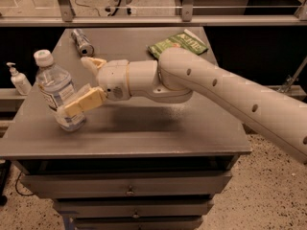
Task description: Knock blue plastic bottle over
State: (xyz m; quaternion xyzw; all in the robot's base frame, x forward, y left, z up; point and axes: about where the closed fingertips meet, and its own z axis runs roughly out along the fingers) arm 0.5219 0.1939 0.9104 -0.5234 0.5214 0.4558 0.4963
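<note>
The blue plastic bottle (55, 91), clear with a white cap and a blue-and-white label, stands near the left edge of the grey table (153, 133). My gripper (76, 85) reaches in from the right and is open, with its jaws spread wide. Its lower finger (86, 102) lies against the lower front of the bottle, over the label. Its upper finger (93, 63) is just right of the bottle's shoulder. The bottle still stands upright on its base.
A silver can (82, 42) lies on its side at the table's back left. A green snack bag (178, 43) lies at the back, behind my arm. A small white pump dispenser (18, 79) stands on a ledge to the left. Drawers sit below the tabletop.
</note>
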